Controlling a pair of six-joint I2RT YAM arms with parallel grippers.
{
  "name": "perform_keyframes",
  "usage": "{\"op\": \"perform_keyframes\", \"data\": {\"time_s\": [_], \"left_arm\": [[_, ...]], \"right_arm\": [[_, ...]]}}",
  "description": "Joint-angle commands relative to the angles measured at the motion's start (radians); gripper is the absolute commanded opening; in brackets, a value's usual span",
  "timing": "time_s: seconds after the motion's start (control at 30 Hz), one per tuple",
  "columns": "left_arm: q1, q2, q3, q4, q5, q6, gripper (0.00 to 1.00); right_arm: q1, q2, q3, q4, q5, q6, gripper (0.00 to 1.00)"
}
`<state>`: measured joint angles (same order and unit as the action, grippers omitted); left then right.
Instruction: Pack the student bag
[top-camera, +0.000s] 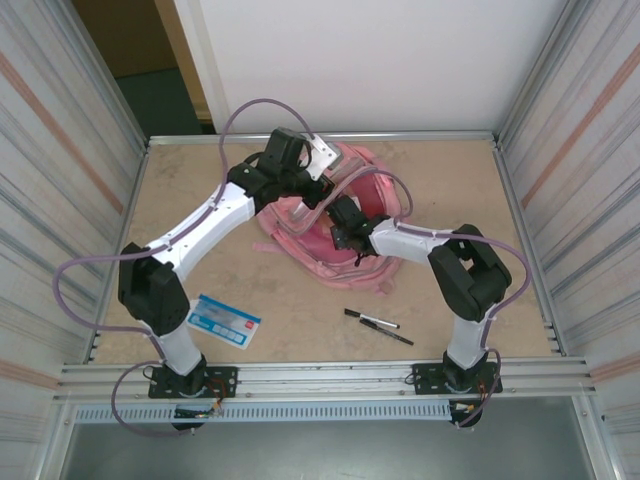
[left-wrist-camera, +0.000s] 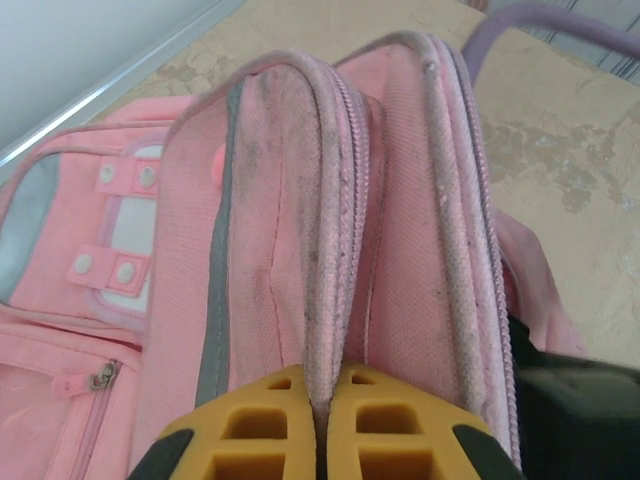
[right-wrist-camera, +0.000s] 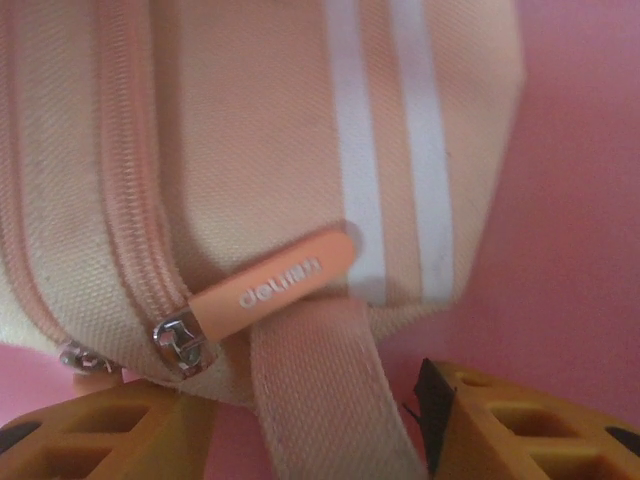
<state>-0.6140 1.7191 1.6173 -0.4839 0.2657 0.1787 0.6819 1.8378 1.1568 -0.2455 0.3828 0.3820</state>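
Note:
The pink student bag (top-camera: 372, 172) lies at the table's far middle, its main compartment held open. My left gripper (top-camera: 318, 190) is shut on the bag's zipper edge (left-wrist-camera: 335, 230), and its yellow fingertips (left-wrist-camera: 320, 400) pinch the rim and hold it upright. My right gripper (top-camera: 345, 228) reaches into the opening. In the right wrist view its jaws (right-wrist-camera: 320, 430) stand apart with the webbing strap (right-wrist-camera: 330, 390) of a peach pencil pouch (right-wrist-camera: 250, 130) between them. The pouch's orange zip pull (right-wrist-camera: 270, 285) lies across its front, and the bag's pink lining (right-wrist-camera: 580, 200) is behind.
Two black pens (top-camera: 372, 320) (top-camera: 388, 335) lie on the table near the right arm's base. A blue and white booklet (top-camera: 223, 321) lies near the left arm's base. Ribbed metal walls close in both sides, and a white wall stands behind.

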Motion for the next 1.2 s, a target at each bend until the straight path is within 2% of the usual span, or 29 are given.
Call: {"op": "perform_keyframes", "data": {"time_s": [0.0,0.27,0.43,0.53,0.7,0.8,0.9,0.97,1.03,1.1,1.17], "left_arm": [[-0.003,-0.117,-0.041,-0.005,0.073,0.022,0.00],[0.018,-0.141,-0.116,0.034,0.055,0.029,0.00],[0.042,-0.086,-0.110,0.052,0.030,-0.029,0.00],[0.046,-0.055,-0.111,0.072,0.016,-0.047,0.00],[0.047,-0.007,-0.099,0.068,-0.020,-0.046,0.00],[0.046,0.022,-0.109,0.074,-0.031,-0.031,0.00],[0.050,0.058,-0.100,0.064,-0.031,-0.039,0.00],[0.051,0.078,-0.090,0.052,-0.020,-0.045,0.01],[0.051,0.088,-0.089,0.047,-0.012,-0.071,0.12],[0.051,0.083,-0.090,0.030,0.009,-0.107,0.19],[0.052,0.050,-0.113,0.012,0.021,-0.175,0.27]], "right_arm": [[-0.113,-0.007,0.038,-0.026,0.062,0.128,0.55],[-0.213,-0.045,0.035,0.034,-0.254,0.184,0.57],[-0.218,-0.112,-0.033,0.146,-0.585,0.211,0.59],[-0.229,-0.152,-0.069,0.190,-0.697,0.293,0.59],[-0.257,-0.265,-0.181,0.255,-0.717,0.374,0.60],[-0.259,-0.336,-0.191,0.243,-0.776,0.304,0.60],[-0.242,-0.421,-0.184,0.157,-0.763,0.206,0.60],[-0.225,-0.486,-0.180,0.073,-0.688,0.124,0.59],[-0.217,-0.547,-0.195,0.008,-0.635,0.051,0.59],[-0.208,-0.609,-0.214,-0.052,-0.568,0.001,0.59],[-0.141,-0.650,-0.220,-0.122,-0.405,-0.081,0.59]]}}
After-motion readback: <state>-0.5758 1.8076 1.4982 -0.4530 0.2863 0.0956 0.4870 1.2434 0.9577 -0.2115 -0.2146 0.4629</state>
